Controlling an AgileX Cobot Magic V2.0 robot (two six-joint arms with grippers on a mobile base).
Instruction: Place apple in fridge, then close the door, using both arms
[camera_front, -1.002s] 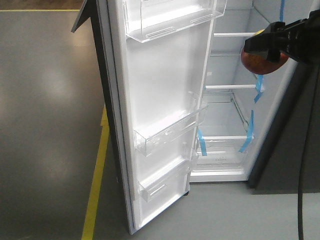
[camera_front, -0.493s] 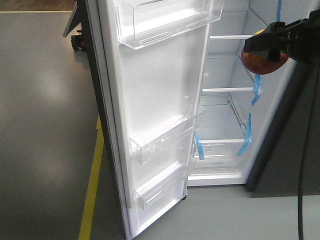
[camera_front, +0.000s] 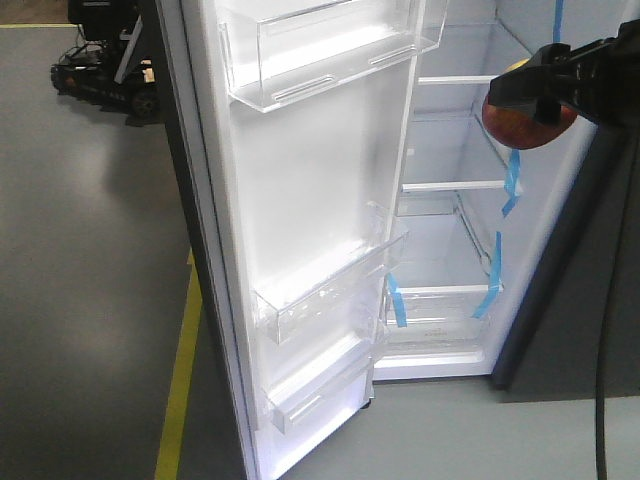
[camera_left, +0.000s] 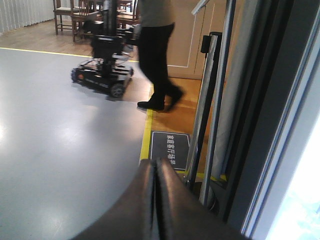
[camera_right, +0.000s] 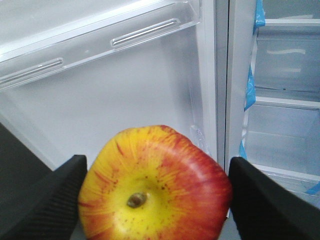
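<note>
The fridge (camera_front: 455, 230) stands open, its white inside showing glass shelves and blue tape strips. Its door (camera_front: 310, 200) swings out toward me, white inner face and clear bins in view. My right gripper (camera_front: 532, 92) is at the upper right in front of the fridge opening, shut on the red and yellow apple (camera_front: 527, 128). In the right wrist view the apple (camera_right: 155, 185) sits between both black fingers (camera_right: 55, 202), facing the door bins and the shelves. My left gripper (camera_left: 156, 195) is shut on nothing, low beside the dark grey door edge (camera_left: 270, 125).
A yellow floor line (camera_front: 180, 370) runs along the grey floor left of the door. A black wheeled robot base (camera_front: 100, 65) stands at the far left. A person (camera_left: 157, 55) walks by it. A black cable (camera_front: 603, 350) hangs at the right.
The door and fridge have slid left and down in the front view, and the black wheeled base has come into sight at the top left. The right gripper still holds the apple at the same spot.
</note>
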